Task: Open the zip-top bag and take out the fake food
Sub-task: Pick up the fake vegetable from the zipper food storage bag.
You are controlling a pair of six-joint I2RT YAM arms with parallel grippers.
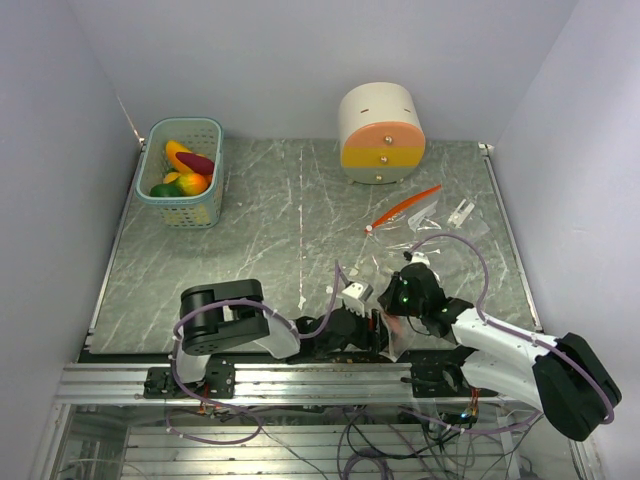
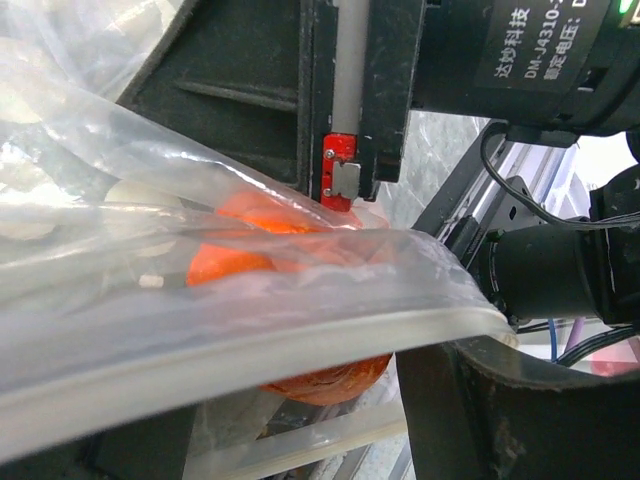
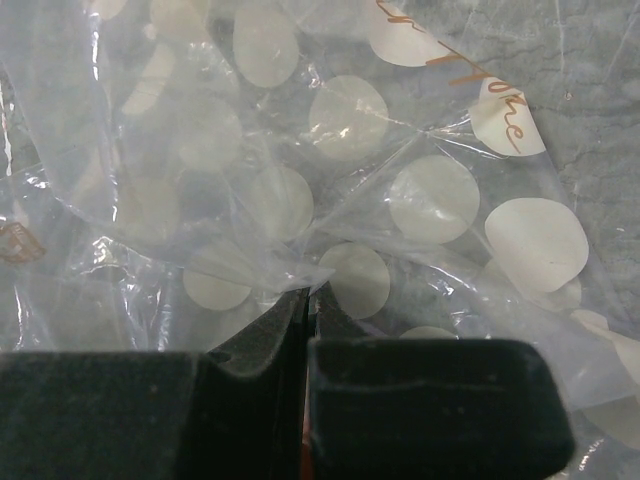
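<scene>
The zip-top bag [image 3: 330, 180] is clear film printed with pale cream round dots; a white patch at its far right carries orange script. In the left wrist view the piece of fake food [image 2: 250, 255] inside it is glossy orange, and the bag's seal strip [image 2: 300, 345] is milky white. The right gripper [image 3: 308, 300] is matt black. The table [image 1: 270, 230] is grey-green marble with white veins. The far-left basket [image 1: 185, 212] is mint green, its plastic fruits [image 1: 188, 168] yellow, orange, dark red and green. The far round container [image 1: 380, 115] is cream, with one orange and one yellow band.
</scene>
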